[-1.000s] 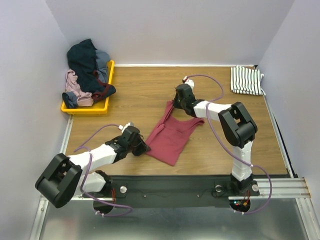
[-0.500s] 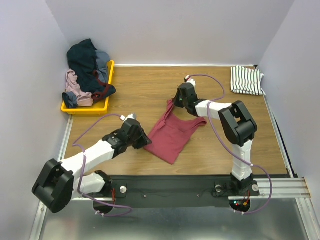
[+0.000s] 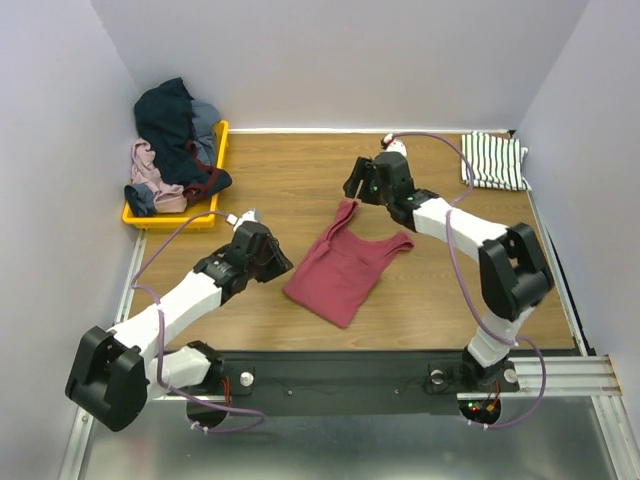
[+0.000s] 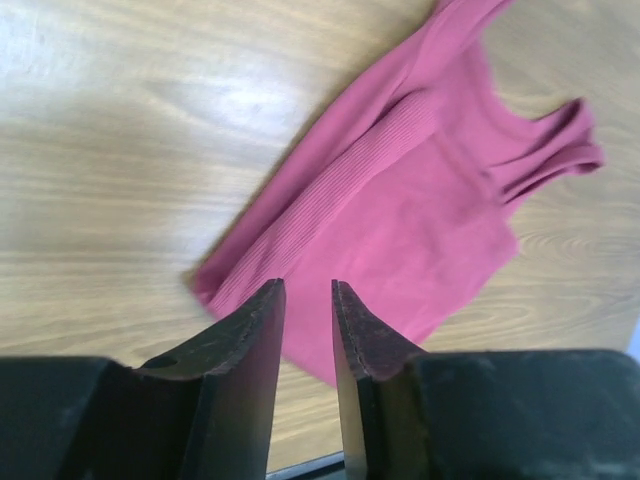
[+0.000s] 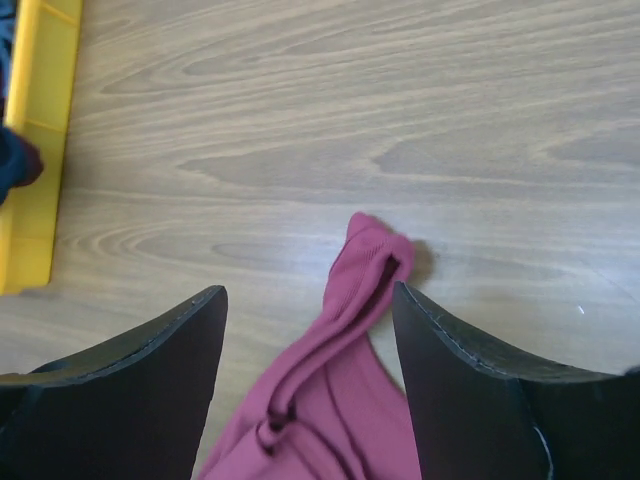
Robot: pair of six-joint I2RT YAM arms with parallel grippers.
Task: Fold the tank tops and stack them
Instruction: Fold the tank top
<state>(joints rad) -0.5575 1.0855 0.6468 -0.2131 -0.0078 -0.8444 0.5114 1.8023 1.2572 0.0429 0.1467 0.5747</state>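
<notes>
Left pincer (image 4: 307, 290) is open just a narrow slit with nothing in it, hovering by the near-left hem of the dark red tank top (image 3: 345, 265). Right pincer (image 5: 307, 290) is spread wide and empty over the far strap. My guess is they're at opposite ends to fold it over. It's lying mid-tabletop (image 3: 290, 170).

Count: two pincers and two tops. The striped tank top (image 3: 492, 160) sits folded at far right, probably the stack spot. There's also one yellow tray (image 3: 170, 218) of clothes (image 3: 175, 130) at far left.
</notes>
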